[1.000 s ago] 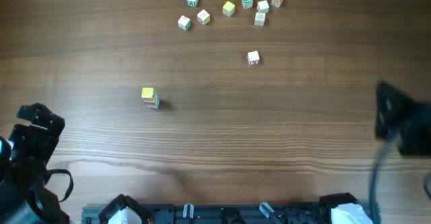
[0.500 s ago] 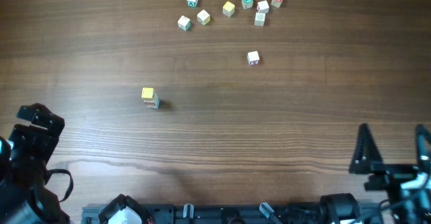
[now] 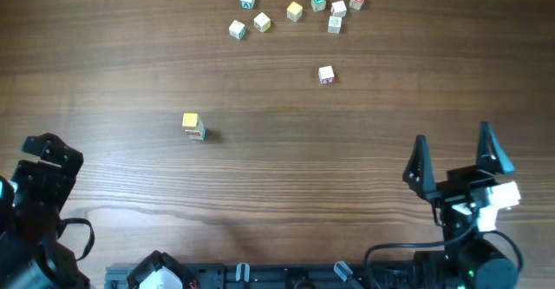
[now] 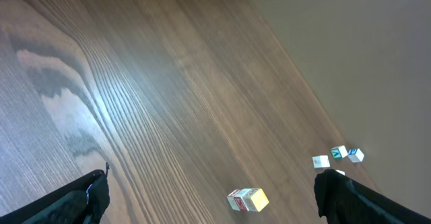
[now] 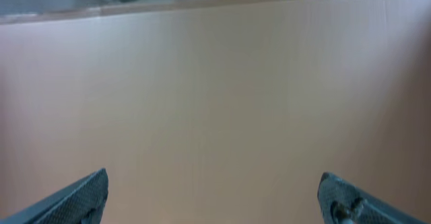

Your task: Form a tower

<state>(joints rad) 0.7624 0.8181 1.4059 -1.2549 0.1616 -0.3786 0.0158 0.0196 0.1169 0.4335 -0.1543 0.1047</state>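
The tower [image 3: 192, 126] stands left of centre on the table [image 3: 347, 167], well apart from every edge, with bare wood on all sides. The left gripper [image 4: 214, 177] sits at the near left corner, jaws spread wide and empty. The right gripper [image 3: 453, 134] sits at the near right edge, jaws likewise wide and empty. Loose cubes [image 3: 295, 9] cluster along the far edge. A single cube [image 3: 326, 75] stands apart, nearer the centre. Broad bare wood separates both grippers from the tower.
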